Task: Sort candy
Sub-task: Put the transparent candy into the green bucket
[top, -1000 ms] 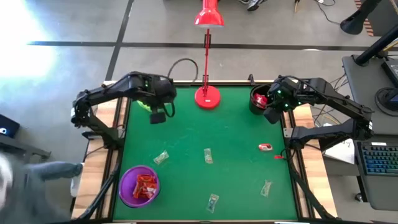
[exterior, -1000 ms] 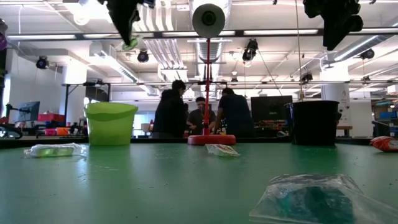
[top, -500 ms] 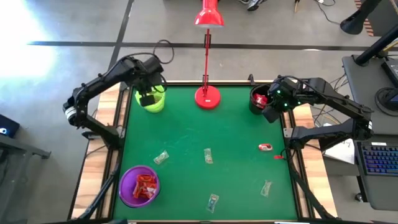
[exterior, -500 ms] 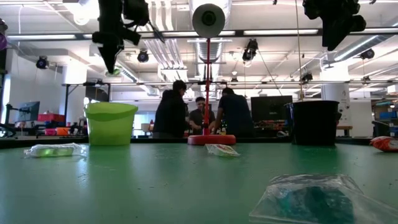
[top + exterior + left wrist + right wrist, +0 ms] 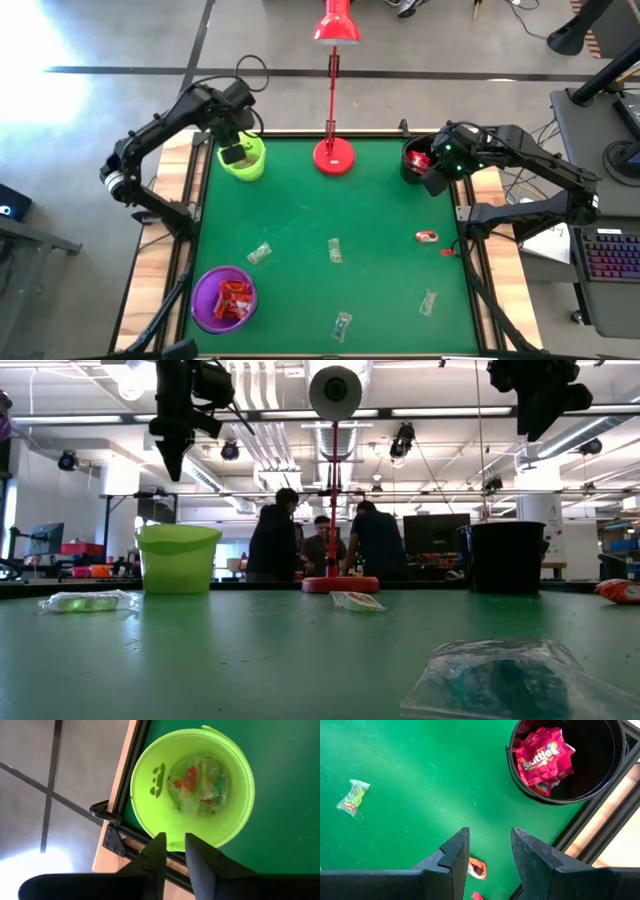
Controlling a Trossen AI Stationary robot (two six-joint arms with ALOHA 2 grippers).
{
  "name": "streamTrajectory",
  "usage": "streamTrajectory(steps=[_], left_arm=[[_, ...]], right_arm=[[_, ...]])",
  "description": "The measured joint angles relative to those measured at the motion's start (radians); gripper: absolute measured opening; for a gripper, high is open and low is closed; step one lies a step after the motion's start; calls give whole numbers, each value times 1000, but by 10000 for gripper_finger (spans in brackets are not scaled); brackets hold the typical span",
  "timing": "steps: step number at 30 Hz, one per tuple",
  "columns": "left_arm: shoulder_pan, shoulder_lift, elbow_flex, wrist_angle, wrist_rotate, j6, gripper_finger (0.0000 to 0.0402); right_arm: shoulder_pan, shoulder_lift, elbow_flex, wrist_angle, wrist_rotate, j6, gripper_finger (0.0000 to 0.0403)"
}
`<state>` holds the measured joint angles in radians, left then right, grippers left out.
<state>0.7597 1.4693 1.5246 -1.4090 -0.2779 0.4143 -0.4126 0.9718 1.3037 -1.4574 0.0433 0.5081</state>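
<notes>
My left gripper (image 5: 237, 154) hangs open and empty above the lime-green cup (image 5: 245, 160) at the table's far left. That cup holds clear greenish candy (image 5: 200, 782). My right gripper (image 5: 433, 183) is open and empty, high over the table just near of the black cup (image 5: 570, 757), which holds red candy packs (image 5: 542, 755). Several clear greenish candies lie flat on the green table, such as the candy at mid-table (image 5: 334, 250), the one left of it (image 5: 259, 253) and the one at the near edge (image 5: 342, 323). Two red candies (image 5: 427, 237) lie near the right edge.
A purple cup (image 5: 225, 297) with red and orange candy stands at the near left. A red desk lamp's base (image 5: 333, 156) stands at the far middle, its pole rising between the two arms. People stand in the room beyond the table (image 5: 320, 545).
My left gripper has gone toward the table's far left corner, from over the green mat to above the lime-green cup. The greenish candy that hung at its fingertips no longer shows there. My right gripper has kept still.
</notes>
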Motion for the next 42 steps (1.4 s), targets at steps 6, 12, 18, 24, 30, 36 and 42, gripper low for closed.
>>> streamTrajectory(steps=[6, 12, 18, 24, 30, 36, 42], left_arm=[[0, -1, 0, -1, 1, -8, 93], [-5, -33, 0, 11, 74, -12, 102], [-5, -82, 0, 40, 166, -13, 102], [-5, -114, 0, 49, 166, -15, 102], [-5, -119, 0, 59, 166, -22, 102], [-5, -113, -1, 77, 166, -2, 102], [-5, -104, -1, 104, 166, 3, 102]], right_arm=[[0, 0, 0, 1, -72, 29, 137], [3, -2, 0, -11, -148, 116, 137], [35, -2, -1, -49, -140, 239, 137], [137, -2, -25, -57, -81, 410, 137], [274, -2, -122, -56, -70, 602, 137], [402, -2, -216, -51, -128, 777, 137], [480, -2, -298, -46, -122, 772, 137]])
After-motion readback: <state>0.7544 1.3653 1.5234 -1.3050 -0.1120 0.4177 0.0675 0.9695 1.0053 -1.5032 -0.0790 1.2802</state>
